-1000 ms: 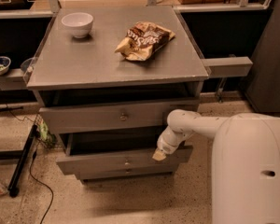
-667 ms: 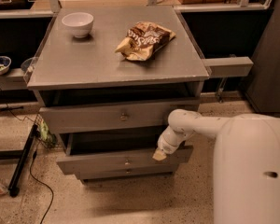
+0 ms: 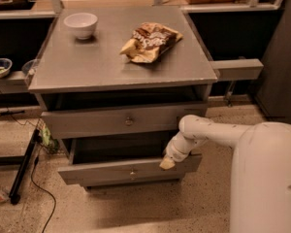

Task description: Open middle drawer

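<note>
A: Middle drawer [image 3: 102, 173], lower centre of frame. Its front stands out from the cabinet [image 3: 87, 67], with a dark gap behind it. Partly open, by my reading.

B: Gripper [image 3: 167, 163]?

A: Centre-right, at the top edge of that front, right of its knob [image 3: 132, 171]. Touching or hooked over: cannot tell. Parted or closed: cannot tell either.

B: How to pull well?

A: Judgement: draw straight out toward the bottom of the frame, level and slow. Contact is off-centre, so the drawer may skew and bind; watch its left end. Upper drawer [image 3: 87, 123], bowl [image 3: 80, 24] and snack bag [image 3: 150, 41]: leave undisturbed.
</note>
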You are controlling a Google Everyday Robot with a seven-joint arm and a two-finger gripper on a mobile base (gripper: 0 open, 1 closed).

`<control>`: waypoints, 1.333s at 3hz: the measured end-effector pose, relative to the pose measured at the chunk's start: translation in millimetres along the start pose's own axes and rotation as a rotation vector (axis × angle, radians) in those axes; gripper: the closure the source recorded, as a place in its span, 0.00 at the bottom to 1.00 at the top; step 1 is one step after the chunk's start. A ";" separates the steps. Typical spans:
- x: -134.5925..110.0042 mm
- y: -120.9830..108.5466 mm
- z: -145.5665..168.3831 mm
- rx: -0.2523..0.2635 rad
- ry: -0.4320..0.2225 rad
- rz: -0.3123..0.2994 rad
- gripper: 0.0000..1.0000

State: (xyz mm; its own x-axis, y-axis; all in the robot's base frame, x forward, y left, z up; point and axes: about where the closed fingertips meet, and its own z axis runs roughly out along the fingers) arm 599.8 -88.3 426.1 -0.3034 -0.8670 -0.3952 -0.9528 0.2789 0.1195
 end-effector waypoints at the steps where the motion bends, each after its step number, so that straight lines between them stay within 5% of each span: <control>1: 3.6 6.8 -4.2 -0.003 -0.019 0.007 1.00; 4: 3.6 22.4 -17.5 0.005 -0.077 0.010 1.00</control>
State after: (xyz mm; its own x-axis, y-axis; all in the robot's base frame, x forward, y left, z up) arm 577.2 -92.3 443.3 -0.3115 -0.8300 -0.4627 -0.9496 0.2896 0.1197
